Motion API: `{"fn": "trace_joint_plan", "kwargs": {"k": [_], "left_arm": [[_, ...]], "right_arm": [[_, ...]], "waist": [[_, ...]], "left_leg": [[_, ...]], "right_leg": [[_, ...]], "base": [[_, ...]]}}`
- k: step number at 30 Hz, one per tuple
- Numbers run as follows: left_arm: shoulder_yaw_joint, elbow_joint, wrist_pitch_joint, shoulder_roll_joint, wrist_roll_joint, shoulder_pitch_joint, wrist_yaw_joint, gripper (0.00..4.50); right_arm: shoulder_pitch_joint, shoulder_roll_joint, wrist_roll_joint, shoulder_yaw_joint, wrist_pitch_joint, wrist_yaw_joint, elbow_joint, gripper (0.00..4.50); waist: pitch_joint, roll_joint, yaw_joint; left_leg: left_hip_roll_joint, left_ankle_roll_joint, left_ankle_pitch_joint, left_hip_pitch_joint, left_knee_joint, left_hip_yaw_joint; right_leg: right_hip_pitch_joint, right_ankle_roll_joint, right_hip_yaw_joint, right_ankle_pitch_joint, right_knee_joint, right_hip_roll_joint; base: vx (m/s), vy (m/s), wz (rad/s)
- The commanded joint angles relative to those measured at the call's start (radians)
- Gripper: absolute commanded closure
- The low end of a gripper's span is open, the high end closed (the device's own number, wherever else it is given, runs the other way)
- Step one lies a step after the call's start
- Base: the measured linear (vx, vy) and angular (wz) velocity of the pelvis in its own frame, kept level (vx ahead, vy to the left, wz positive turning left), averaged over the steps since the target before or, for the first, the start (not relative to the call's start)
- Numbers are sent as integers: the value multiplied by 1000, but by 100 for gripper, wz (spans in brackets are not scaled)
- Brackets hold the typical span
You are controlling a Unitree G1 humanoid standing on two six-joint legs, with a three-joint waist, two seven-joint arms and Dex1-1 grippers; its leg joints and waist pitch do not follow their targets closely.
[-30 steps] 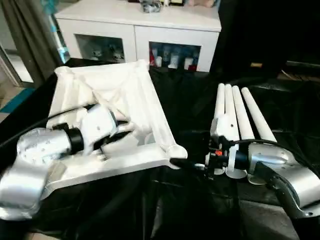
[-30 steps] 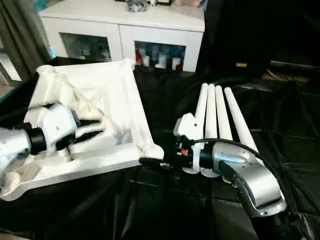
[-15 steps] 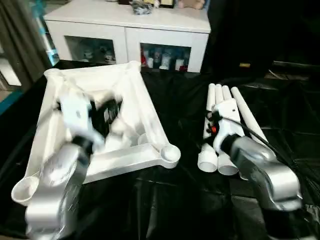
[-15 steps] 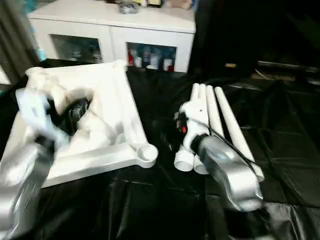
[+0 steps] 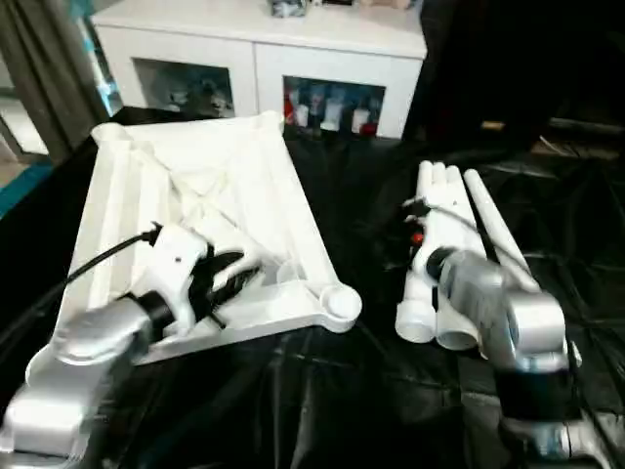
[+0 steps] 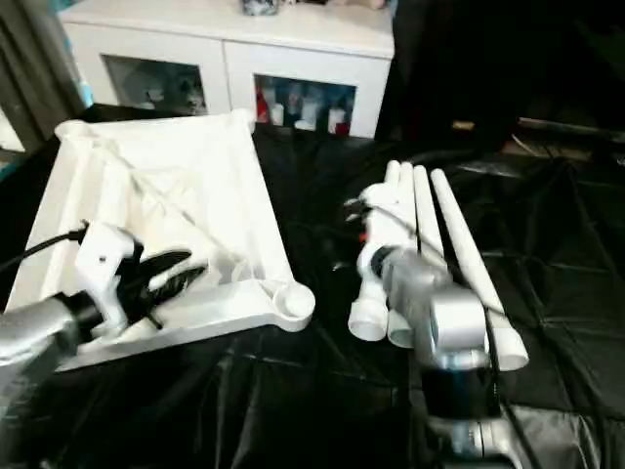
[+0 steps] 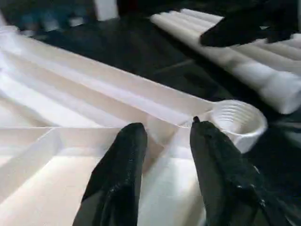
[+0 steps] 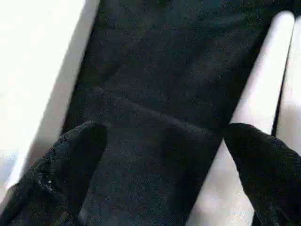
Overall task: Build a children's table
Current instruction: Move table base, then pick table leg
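Jaws spread both sides: left gripper [image 7: 162, 155] over tabletop [image 5: 210, 186] underside, right gripper [image 8: 164, 174] by legs [image 5: 459, 244]; no legible writing.

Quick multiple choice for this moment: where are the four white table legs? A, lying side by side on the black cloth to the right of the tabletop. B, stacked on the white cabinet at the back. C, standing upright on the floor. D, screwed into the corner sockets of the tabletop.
A: the legs lie side by side on the black cloth, right of the upturned tabletop, whose near corner socket is empty.
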Motion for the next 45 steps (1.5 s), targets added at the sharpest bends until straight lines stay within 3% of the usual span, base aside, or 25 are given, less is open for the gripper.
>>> {"fn": "trace_joint_plan", "kwargs": {"k": [1,2,3,5,6,7,8,10,12,16,19,23,26,28,29,33,34,41,45], "left_arm": [[-27,-33,14,19,-20,0,-30,235],[-32,-47,31,35,-35,-2,-46,214],[-37,-52,33,45,-37,-1,-54,202],[-47,-48,21,59,-31,-3,-60,192],[-54,-38,15,67,-28,-9,-65,183],[-54,-38,15,67,-28,-9,-65,183],[-68,-20,11,76,-41,-25,-81,183],[-77,-15,16,83,-50,-32,-96,183],[-92,-15,22,94,-58,-42,-125,183],[-99,-14,22,101,-61,-48,-132,183],[-116,-1,11,106,-50,-55,-129,183],[-118,-8,13,111,-56,-48,-124,183],[-119,-21,19,116,-62,-38,-123,183],[-120,-29,22,118,-63,-33,-120,183],[-121,-32,23,121,-64,-30,-118,183],[-125,-43,25,127,-67,-22,-114,178],[-127,-50,27,128,-67,-19,-112,178],[-136,-63,34,135,-72,-12,-108,175],[-149,-60,12,134,-53,-20,-94,141]], "right_arm": [[-19,-6,-10,-23,31,-23,1,0],[-26,5,1,-45,60,-40,-14,0],[-30,13,10,-58,87,-46,-27,0],[-39,20,15,-69,121,-52,-33,0],[-48,25,15,-80,165,-62,-40,0],[-48,25,15,-80,165,-62,-40,0],[-63,25,13,-100,236,-85,-43,0],[-68,26,13,-111,257,-94,-43,0],[-74,26,19,-123,290,-98,-43,0],[-76,25,29,-122,312,-89,-46,0],[-84,24,53,-101,374,-48,-40,0],[-95,21,57,-93,415,-37,-31,0],[-105,18,61,-91,435,-29,-19,0],[-111,10,62,-84,437,-19,-4,0],[-117,3,61,-80,440,-16,14,0],[-130,-6,56,-88,468,-13,57,17],[-134,-7,56,-97,475,-12,82,17],[-151,21,65,-161,469,-19,129,90],[-163,22,64,-171,470,-19,160,113]], "waist": [[-48,14,1],[-50,14,2],[-47,33,0],[-46,19,-3],[-44,33,-3],[-42,29,-5],[-40,33,-7],[-41,31,-7],[-40,38,-6],[-40,38,-6],[-38,39,-8],[-40,33,-7],[-38,22,-8],[-37,25,-7],[-36,16,-9],[-36,19,-7],[-37,14,-6],[-38,14,-5],[-38,14,-5]], "left_leg": [[35,-34,-176,13,-97,-12],[35,-35,-174,13,-96,-12],[34,-44,-188,15,-97,-12],[32,-40,-190,12,-97,-13],[31,-42,-187,12,-97,-14],[31,-41,-198,14,-98,-11],[29,-49,-202,15,-98,-12],[30,-49,-193,13,-98,-13],[29,-50,-182,13,-97,-11],[30,-50,-169,11,-97,-13],[30,-47,-179,14,-97,-12],[32,-46,-149,12,-97,-11],[33,-44,-146,12,-97,-9],[33,-46,-147,13,-97,-10],[33,-44,-150,11,-98,-9],[34,-46,-144,12,-98,-10],[33,-44,-137,11,-97,-9],[33,-45,-123,12,-97,-8],[33,-45,-127,12,-97,-8]], "right_leg": [[43,-154,44,-188,-60,-57],[45,-153,44,-186,-59,-58],[41,-157,44,-188,-58,-55],[47,-154,45,-200,-61,-54],[45,-155,45,-209,-60,-56],[43,-152,45,-224,-65,-53],[44,-148,46,-233,-65,-51],[45,-152,46,-230,-64,-53],[45,-154,46,-231,-65,-53],[47,-158,45,-224,-63,-54],[45,-159,46,-236,-65,-53],[47,-165,46,-224,-62,-55],[47,-161,47,-236,-64,-56],[45,-159,47,-247,-64,-57],[45,-156,47,-254,-66,-57],[45,-153,48,-261,-64,-57],[46,-153,48,-256,-63,-58],[46,-158,48,-233,-61,-58],[46,-162,47,-236,-62,-58]], "base": [[0,0,0],[0,0,0],[0,0,0],[0,0,0],[0,0,0],[0,0,0],[0,0,0],[0,0,0],[0,0,0],[0,0,0],[0,0,0],[0,0,0],[0,0,0],[0,0,0],[0,0,0],[0,0,0],[0,0,0],[0,0,0],[0,0,0]]}}
